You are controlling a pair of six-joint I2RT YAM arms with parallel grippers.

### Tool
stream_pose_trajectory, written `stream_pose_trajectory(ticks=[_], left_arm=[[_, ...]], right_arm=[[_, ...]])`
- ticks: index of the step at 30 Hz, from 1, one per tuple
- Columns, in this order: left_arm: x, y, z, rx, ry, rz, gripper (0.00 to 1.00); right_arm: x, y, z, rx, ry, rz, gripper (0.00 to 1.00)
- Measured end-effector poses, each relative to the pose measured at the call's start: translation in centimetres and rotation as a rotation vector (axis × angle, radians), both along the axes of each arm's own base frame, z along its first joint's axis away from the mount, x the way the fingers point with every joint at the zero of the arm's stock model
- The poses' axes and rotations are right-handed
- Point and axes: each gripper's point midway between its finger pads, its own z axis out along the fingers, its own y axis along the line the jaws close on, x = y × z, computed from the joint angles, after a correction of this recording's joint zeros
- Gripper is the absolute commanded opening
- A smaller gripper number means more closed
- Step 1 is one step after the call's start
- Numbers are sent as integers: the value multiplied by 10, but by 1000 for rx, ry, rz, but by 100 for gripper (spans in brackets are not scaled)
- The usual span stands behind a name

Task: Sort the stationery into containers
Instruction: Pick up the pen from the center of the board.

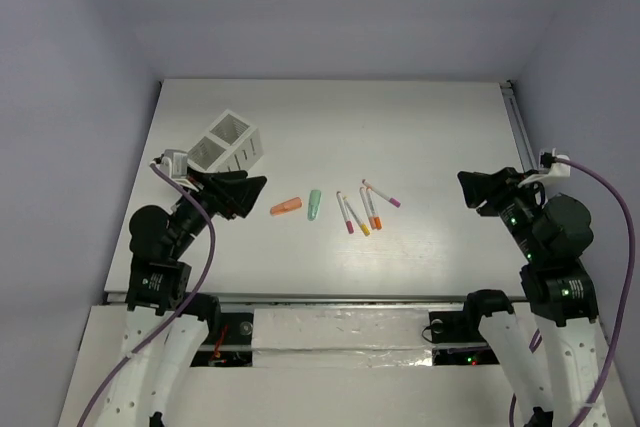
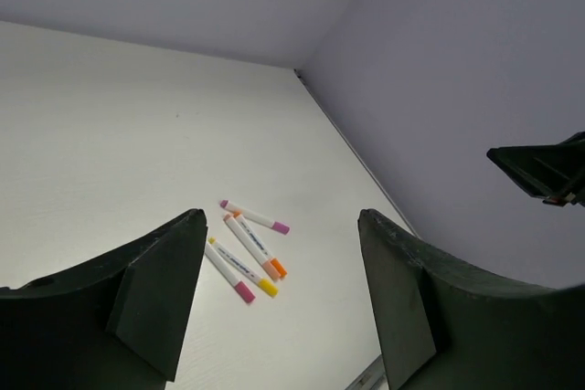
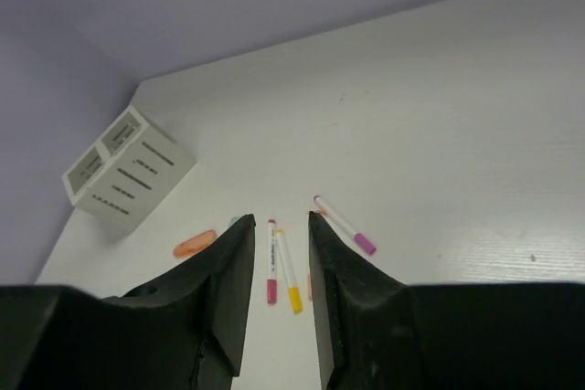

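Matte white tabletop (image 1: 420, 127) bears slim capped pens (image 1: 381, 193), a slotted box (image 1: 228, 142); left pincer (image 1: 255, 195) and right pincer (image 1: 466, 192) gape empty.

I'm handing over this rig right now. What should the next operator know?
Left gripper: open, empty, near the white box.
Right gripper: open, empty, at the right side of the table.
Five pens, orange piece and mint-green piece: all lying mid-table.
Done: nothing sorted.
Left: all seven pieces into the box.
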Motion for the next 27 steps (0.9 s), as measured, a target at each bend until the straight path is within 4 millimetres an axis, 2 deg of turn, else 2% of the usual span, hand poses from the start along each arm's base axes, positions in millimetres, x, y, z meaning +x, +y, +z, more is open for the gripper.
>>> stream_pose_trajectory(ticks=[1,3,4,5,8,11,13,15,19,21,25,27], left_arm=[[1,0,0,-3,2,-2,61],[1,-1,0,-17,4,-7,45],[1,-3,1,-29,0,-15,37],[0,-4,3,-42,-10,-25,25],[1,-8,4,-87,-6,-41,8],[1,-25,3,-105,19,-78,0],[4,-46,-7,-94,71,-99,0],[2,-77,-27,-54,140,-141,0],[-9,-142,-81,108,275,-177,0],[1,-166,-110,206,338,-143,0],[32,-186,-160,350,424,-34,6],[43,-189,-178,401,447,9,18]], right_arm=[[1,1,-1,-2,4,7,22],[2,2,-3,-3,13,13,0],[3,2,-4,-3,20,13,0],[3,2,-5,-1,25,10,0],[4,1,-6,-3,25,3,0],[6,2,-9,0,28,6,0],[10,2,-16,3,43,6,0],[14,3,-25,5,73,6,0],[23,6,-47,8,141,19,0],[25,8,-57,10,165,25,0],[26,8,-68,8,187,25,0],[25,8,-68,9,185,26,0]])
